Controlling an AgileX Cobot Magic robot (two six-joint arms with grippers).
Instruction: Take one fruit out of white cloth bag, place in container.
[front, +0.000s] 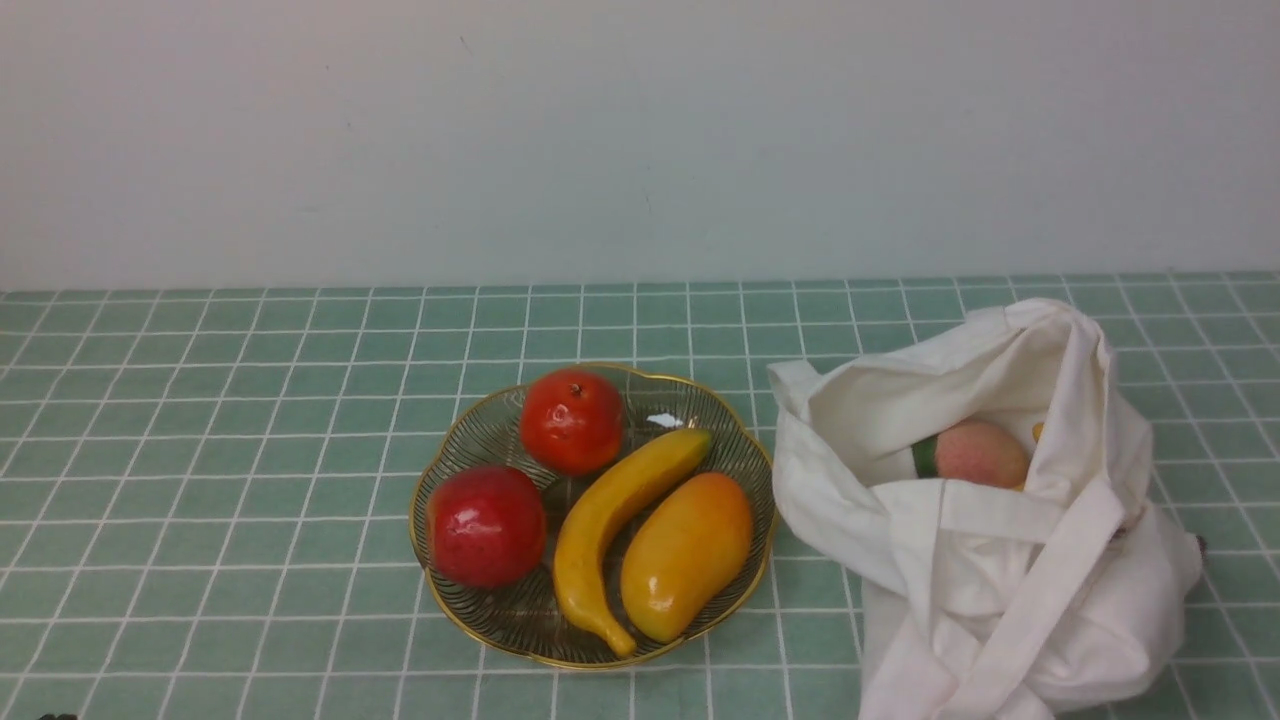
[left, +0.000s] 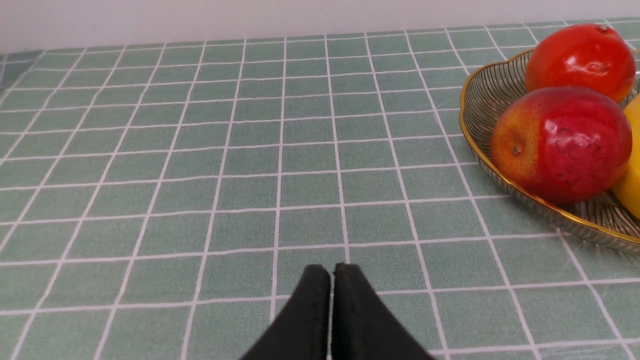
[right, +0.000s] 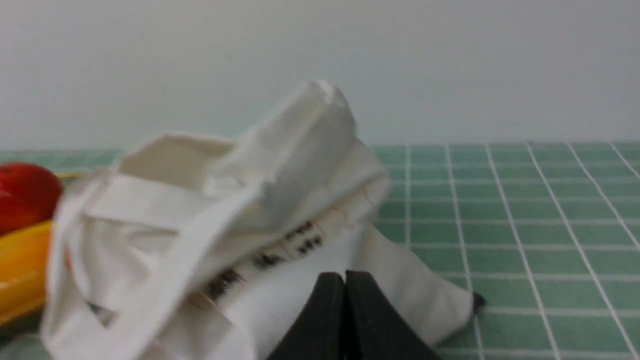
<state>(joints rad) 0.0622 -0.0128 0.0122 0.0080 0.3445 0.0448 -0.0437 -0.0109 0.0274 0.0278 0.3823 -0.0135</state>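
The glossy orange-red fruit (front: 572, 420) lies at the back of the gold-rimmed glass container (front: 425, 500), left of the white cloth bag (front: 1000, 570). In the left wrist view the fruit (left: 580, 57) sits behind a crimson fruit inside the container (left: 467, 125). My left gripper (left: 332, 267) is shut and empty, low over bare tablecloth to the left of the dish. My right gripper (right: 344, 275) is shut and empty too, close to the near side of the bag (right: 225, 225). Neither gripper shows in the front view.
The dish also holds a crimson fruit (front: 487, 525), a banana (front: 610, 515) and a mango (front: 688, 555). A pale pinkish peach (front: 980, 453) lies in the bag's open mouth, with a green item (front: 925, 456) beside it. A wall stands behind the green checked tablecloth (front: 220, 450).
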